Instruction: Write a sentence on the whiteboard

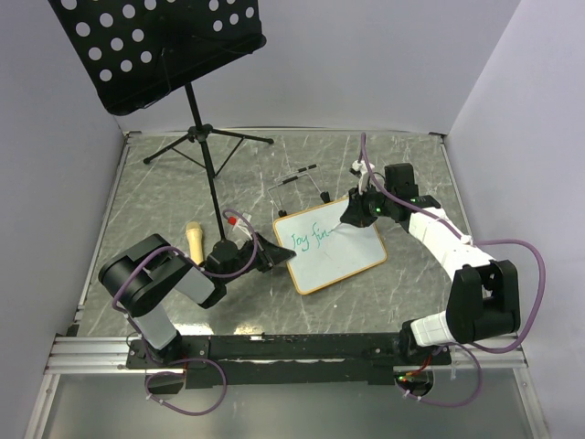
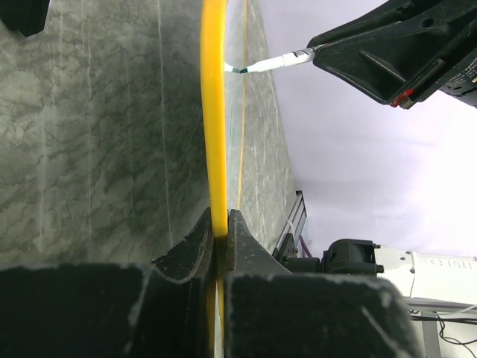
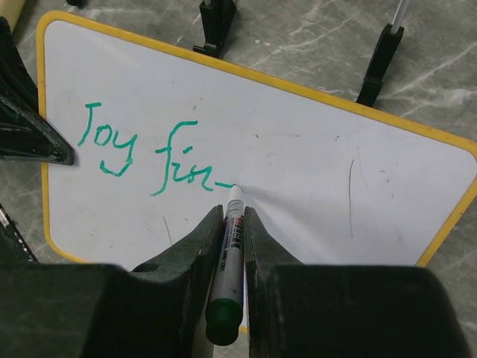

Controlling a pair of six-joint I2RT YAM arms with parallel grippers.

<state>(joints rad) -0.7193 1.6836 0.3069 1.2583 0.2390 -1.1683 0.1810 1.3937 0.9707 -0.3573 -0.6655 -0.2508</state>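
We are pinching the whiteboard's (image 1: 340, 256) left edge with our left gripper (image 2: 221, 224), a grip only its wrist view is showing closely. Our right gripper (image 3: 233, 218) is clamping a green marker (image 3: 229, 250), tip touching the board, which is propped at a slant mid-table (image 1: 411, 165).

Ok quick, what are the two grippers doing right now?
Left gripper: closed on the edge of the whiteboard.
Right gripper: closed on the green marker, tip touching the whiteboard.

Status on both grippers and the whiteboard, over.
Left gripper shut on whiteboard edge. Right gripper shut on green marker, tip on board after "Joy fin". Nothing across the blank area ahead.
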